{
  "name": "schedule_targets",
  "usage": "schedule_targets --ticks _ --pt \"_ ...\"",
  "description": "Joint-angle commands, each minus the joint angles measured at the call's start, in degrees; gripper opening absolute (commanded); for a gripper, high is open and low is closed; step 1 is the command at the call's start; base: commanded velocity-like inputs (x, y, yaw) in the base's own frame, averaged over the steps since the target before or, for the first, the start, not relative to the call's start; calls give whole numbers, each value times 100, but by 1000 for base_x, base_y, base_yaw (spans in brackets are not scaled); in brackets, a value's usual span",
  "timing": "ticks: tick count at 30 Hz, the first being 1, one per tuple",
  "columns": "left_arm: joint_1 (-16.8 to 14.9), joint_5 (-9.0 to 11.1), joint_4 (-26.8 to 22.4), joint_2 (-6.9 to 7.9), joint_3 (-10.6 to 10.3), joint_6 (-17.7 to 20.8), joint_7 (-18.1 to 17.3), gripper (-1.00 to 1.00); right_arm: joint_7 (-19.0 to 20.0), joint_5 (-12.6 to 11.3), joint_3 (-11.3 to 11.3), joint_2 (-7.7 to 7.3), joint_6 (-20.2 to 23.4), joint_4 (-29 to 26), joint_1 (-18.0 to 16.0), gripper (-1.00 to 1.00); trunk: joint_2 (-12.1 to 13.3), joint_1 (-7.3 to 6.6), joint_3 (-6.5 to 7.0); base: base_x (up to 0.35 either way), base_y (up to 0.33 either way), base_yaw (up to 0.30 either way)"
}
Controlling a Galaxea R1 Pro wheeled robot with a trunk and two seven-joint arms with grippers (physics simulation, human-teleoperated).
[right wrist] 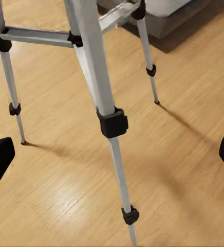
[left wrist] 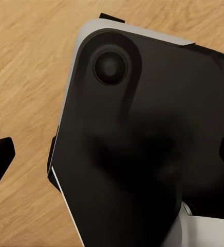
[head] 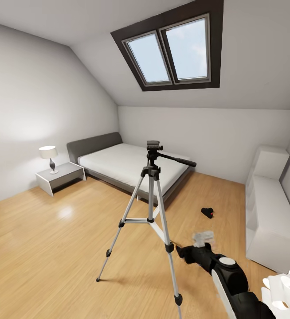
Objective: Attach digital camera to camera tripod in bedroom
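The camera tripod (head: pixel 151 208) is seen standing upright on the light wood floor (head: pixel 52 235) in the middle of the bedroom, its three legs spread and its dark head with the long pan handle carried bare, nothing mounted on it. The digital camera (head: pixel 207 212) is made out as a small black shape with a red spot, lying on the floor beyond the tripod, well apart from it, between the grey bed (head: pixel 131 166) and the white shelf unit (head: pixel 269 217). The right arm is stretched forward at the lower right of the head view, its right claw (head: pixel 203 239) blurred there; in the right wrist view the two dark fingertips are caught at opposite edges, so it is judged spread wide with nothing held, and the nearest tripod leg (right wrist: pixel 109 118) is framed close between them. The left claw's fingers are likewise glimpsed far apart, spread and unloaded, over floor and the robot's own dark body. The danger is judged to lie in that closeness: if the arm or base is driven on towards the camera, a leg could be clipped and the light stand toppled or shifted. A low reach to the floor could also nudge the small camera away before it is gripped.
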Motion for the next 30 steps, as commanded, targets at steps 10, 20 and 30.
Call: schedule_targets --ticks 10,20,30 --pt "4 25 -20 -6 -7 -3 -1 100 -19 -26 14 311 1030 71 -1537 100 -5 1 -7 0 0 0" --pt "4 25 -18 -1 -10 -3 -4 100 -84 48 43 810 805 127 -1705 100 -5 1 -7 0 0 0" --pt "4 25 -18 0 -13 -3 -3 100 -80 29 31 855 401 163 -1711 100 -5 1 -7 0 0 0"
